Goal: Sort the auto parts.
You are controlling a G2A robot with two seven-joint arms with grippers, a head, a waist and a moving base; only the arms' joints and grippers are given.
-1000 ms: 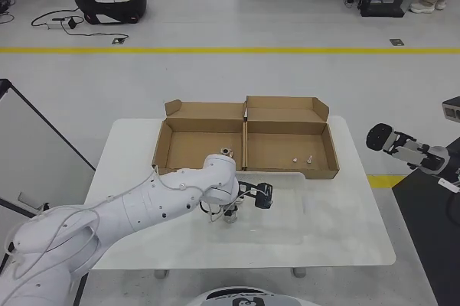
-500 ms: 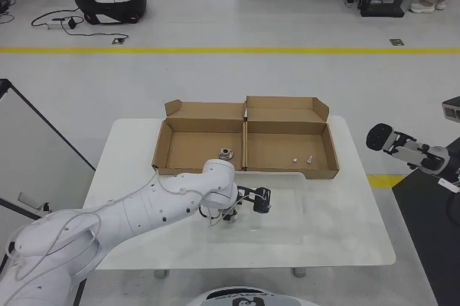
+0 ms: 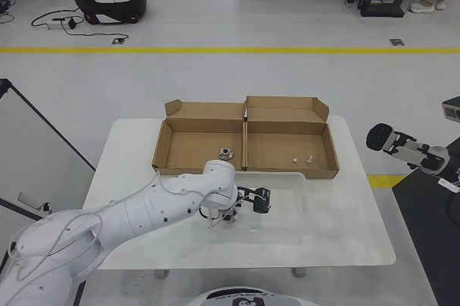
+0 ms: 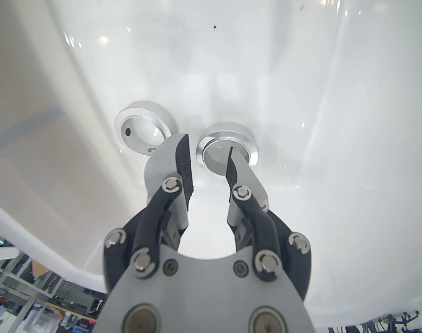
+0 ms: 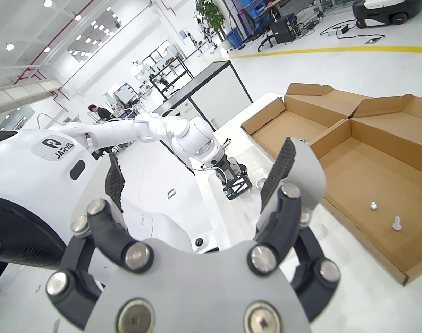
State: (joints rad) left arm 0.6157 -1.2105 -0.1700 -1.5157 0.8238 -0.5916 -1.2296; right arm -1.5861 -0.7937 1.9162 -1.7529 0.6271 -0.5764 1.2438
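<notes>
1. Your left arm has lowered slightly by the left cardboard box [image 3: 191, 149], baring more of the metal part [image 3: 226, 152] inside.
2. You have the left gripper [image 4: 205, 147] narrowly parted, straddling one aluminium ring [image 4: 231, 129] wall in the white tray [image 4: 231, 53]; a second ring [image 4: 141, 122] sits beside.
3. You have the right gripper [image 5: 199, 152] spread wide, beyond the table [image 3: 344, 229].

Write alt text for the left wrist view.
The left end effector, open, straddles the rim of a metal ring, one finger inside and one outside. A second metal ring lies beside it, both in a tray.

Hand [image 4: 207, 154] astride 1 metal ring [image 4: 228, 129]
</notes>
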